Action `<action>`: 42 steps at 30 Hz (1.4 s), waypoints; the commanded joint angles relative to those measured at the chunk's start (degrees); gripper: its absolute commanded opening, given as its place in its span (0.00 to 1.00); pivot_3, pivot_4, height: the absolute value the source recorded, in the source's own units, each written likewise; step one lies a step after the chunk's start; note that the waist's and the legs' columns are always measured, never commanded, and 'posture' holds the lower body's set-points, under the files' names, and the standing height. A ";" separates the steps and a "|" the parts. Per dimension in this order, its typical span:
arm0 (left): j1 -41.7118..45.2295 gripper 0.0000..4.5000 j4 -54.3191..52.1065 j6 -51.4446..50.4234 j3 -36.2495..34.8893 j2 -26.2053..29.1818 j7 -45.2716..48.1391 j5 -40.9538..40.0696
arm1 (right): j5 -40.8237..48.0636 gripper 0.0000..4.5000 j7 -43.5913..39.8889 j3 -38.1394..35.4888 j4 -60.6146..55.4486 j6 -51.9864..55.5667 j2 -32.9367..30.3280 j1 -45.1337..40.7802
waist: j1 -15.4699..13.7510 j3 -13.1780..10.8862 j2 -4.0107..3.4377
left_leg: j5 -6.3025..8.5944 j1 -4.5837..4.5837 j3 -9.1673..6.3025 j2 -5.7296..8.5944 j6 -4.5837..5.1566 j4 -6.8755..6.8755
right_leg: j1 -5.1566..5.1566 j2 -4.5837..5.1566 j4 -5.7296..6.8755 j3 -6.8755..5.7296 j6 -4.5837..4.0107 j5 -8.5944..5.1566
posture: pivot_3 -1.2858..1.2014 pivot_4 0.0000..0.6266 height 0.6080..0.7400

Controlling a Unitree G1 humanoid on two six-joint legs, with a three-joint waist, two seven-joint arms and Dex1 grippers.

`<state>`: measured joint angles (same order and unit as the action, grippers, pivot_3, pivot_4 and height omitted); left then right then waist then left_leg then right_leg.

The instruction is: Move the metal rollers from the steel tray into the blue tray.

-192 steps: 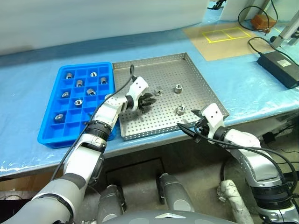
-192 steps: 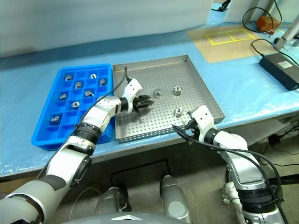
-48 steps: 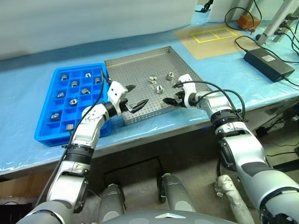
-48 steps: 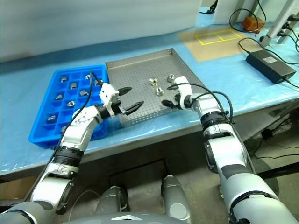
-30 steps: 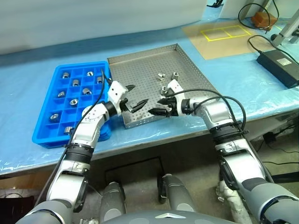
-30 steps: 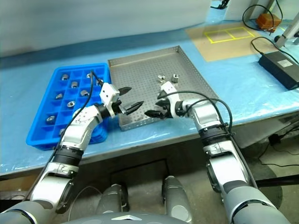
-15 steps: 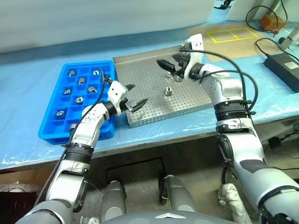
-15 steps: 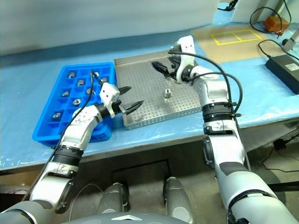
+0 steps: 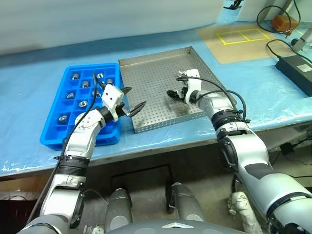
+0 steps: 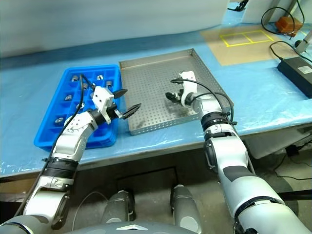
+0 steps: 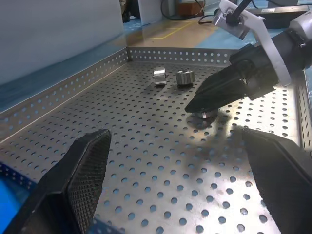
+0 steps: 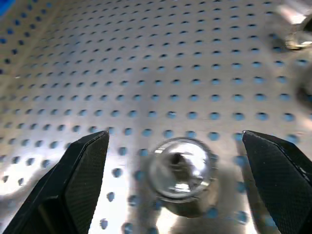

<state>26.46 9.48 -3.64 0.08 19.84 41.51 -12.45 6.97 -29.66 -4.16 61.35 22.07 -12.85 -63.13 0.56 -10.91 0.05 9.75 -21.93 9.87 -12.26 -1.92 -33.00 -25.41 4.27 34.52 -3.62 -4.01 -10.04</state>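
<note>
The steel tray point(image 9: 146, 78) lies mid-table with the blue tray point(image 9: 54, 138) on its left. Several metal rollers point(image 9: 71, 95) sit in blue compartments. My right gripper point(image 9: 173, 84) is open, low over the steel tray's floor. In the right wrist view one roller point(image 12: 181, 168) stands between its fingers without touching them. The left wrist view shows this roller point(image 11: 208, 114) under the right fingers point(image 11: 229, 90), with two more rollers point(image 11: 160, 76) farther back. My left gripper point(image 9: 135, 96) hangs open and empty over the steel tray's near left corner.
A black power brick point(image 9: 295, 63) with cables lies on the blue table cover at the right. A tan mat with yellow markings point(image 9: 239, 36) sits beyond the steel tray. The table's front edge runs just below both trays.
My right gripper has dropped from above the steel tray's far rim down to the roller in the tray's middle. The left gripper has drifted slightly toward the blue tray, still open.
</note>
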 commanded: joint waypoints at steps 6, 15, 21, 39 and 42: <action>-1.26 1.00 -4.93 -0.58 -1.20 0.96 -2.04 -0.17 | -3.76 0.86 -3.05 4.49 -1.27 -1.59 0.83 -0.79 | -1.19 0.00 0.00 | -0.11 0.13 0.00 -0.04 -0.20 -0.09 | 0.01 0.01 0.25 0.02 -0.01 0.00 | 0.46 0.24 1.00; -2.21 1.00 -8.06 -2.08 -3.67 3.89 -3.35 -1.32 | -3.36 0.37 -8.37 5.36 -5.27 -6.42 2.64 -0.39 | -1.34 0.00 0.00 | -0.13 0.07 0.01 -0.05 -0.23 -0.02 | -0.07 -0.01 0.24 0.02 -0.04 -0.02 | 0.47 0.24 1.00; -4.87 1.00 -13.03 -4.17 -6.45 6.00 -4.13 -2.69 | 0.23 0.37 -12.18 2.87 -9.78 -9.62 5.38 -2.97 | -1.50 -0.01 -0.01 | -0.13 -0.08 0.04 -0.12 -0.23 -0.02 | -0.30 -0.02 0.32 0.02 -0.05 -0.02 | 0.49 0.24 1.00; -27.63 1.00 -33.86 -11.20 -18.45 10.38 -10.69 -5.74 | 1.87 0.37 -20.81 3.98 -5.84 -12.39 15.50 -9.68 | -4.47 -0.02 -0.01 | -0.16 -0.26 0.04 -0.41 -0.30 0.16 | -0.58 -0.02 0.30 0.01 -0.13 -0.07 | 0.61 0.24 1.00; -31.64 1.00 -37.04 -12.46 -19.72 10.44 -12.00 -5.30 | 0.82 0.37 -20.01 4.32 -2.60 -13.40 16.62 -10.66 | -5.40 -0.02 -0.01 | -0.18 -0.23 0.04 -0.43 -0.33 0.28 | -0.60 -0.02 0.29 0.00 -0.19 -0.11 | 0.63 0.24 1.00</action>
<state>-4.32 -24.02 -15.74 -17.44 29.73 30.57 -17.47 7.94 -49.79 -0.09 58.39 10.33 3.19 -71.57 -4.85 -10.93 0.04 9.57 -22.15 9.90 -12.71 -2.26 -32.71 -26.01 4.25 34.81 -3.63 -4.21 -10.16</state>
